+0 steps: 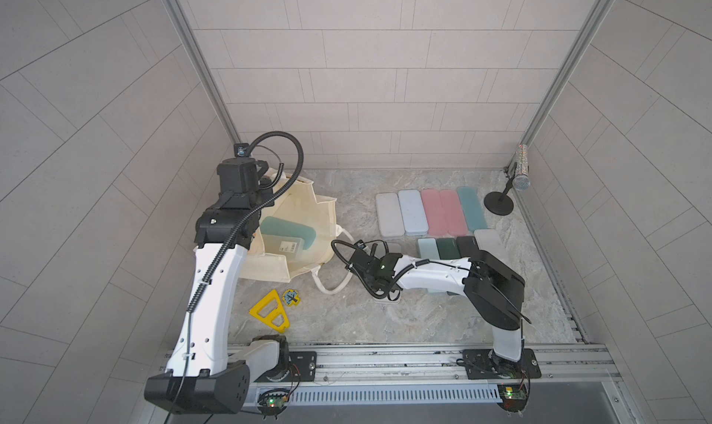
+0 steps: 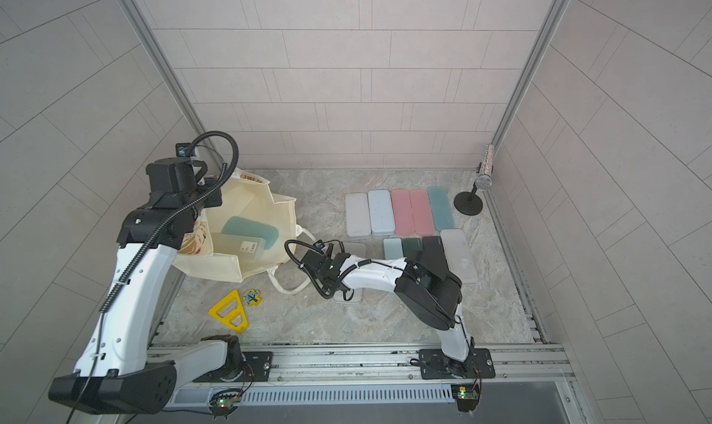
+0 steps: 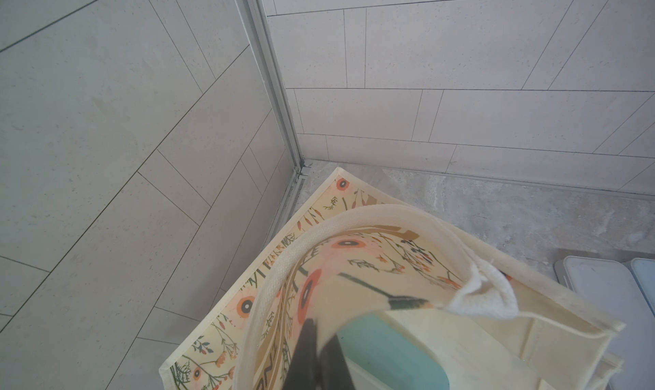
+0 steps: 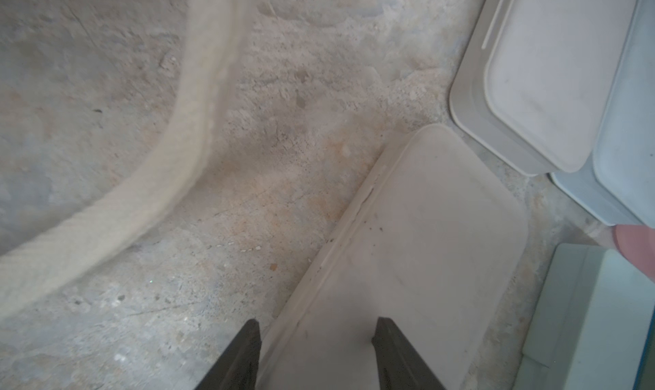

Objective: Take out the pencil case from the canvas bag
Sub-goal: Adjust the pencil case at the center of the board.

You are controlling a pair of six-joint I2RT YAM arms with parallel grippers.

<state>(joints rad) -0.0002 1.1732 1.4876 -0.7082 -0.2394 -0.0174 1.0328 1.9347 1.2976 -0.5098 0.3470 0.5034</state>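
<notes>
The canvas bag lies open-mouthed at the back left of the table. Inside it rests a teal pencil case with a pale translucent case partly over it; both top views show them. My left gripper is shut on the bag's flower-printed rim, holding the mouth open, with the teal pencil case just beside the fingers. My right gripper hangs low over a beige case that lies flat on the table right of the bag. Its jaws stand apart, one finger beside the case's edge, the other above its lid.
A back row of cases in grey, light blue, pink and teal lies at the right, a second row in front of it. The bag's rope handle loops on the table. A yellow triangle, a small tree-shaped token and a microphone stand are also there.
</notes>
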